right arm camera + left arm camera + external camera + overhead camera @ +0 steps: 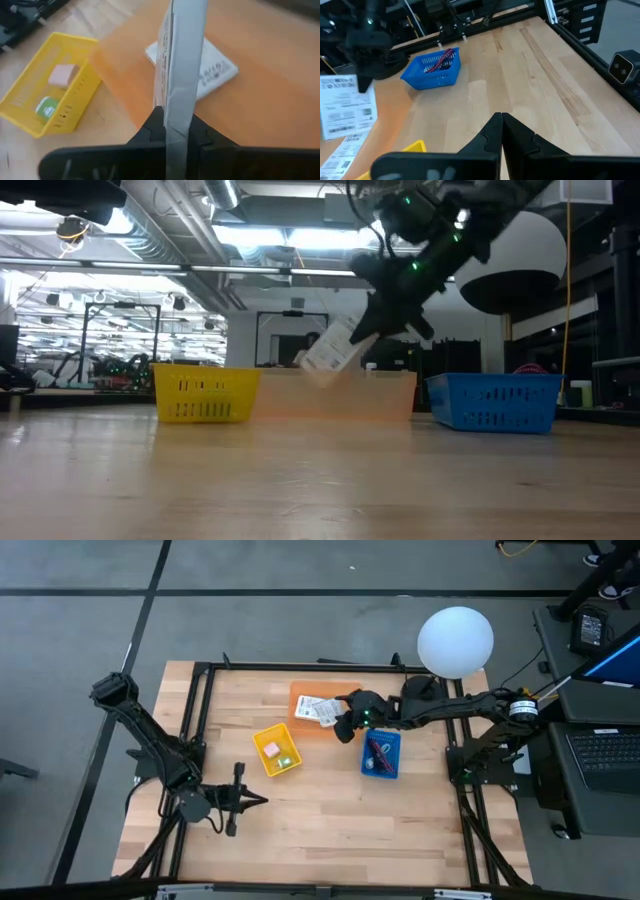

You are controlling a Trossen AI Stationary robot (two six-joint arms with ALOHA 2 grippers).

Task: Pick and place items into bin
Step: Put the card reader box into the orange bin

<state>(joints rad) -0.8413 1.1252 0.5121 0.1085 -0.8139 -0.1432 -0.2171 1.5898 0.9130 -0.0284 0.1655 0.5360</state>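
Above orange bin (260, 75), right tool (177, 132) pinches packet (182, 55).

Two dark, slender six-joint arms of black segments and bulky rounded joints, the left arm (150, 745) and the right arm (450, 708) (a pale ring band near its base). Small green indicator lights on the right wrist housing. Matte black tapered fingers (495, 132) on the left gripper (501, 117), moulded in angular ridged blocks.
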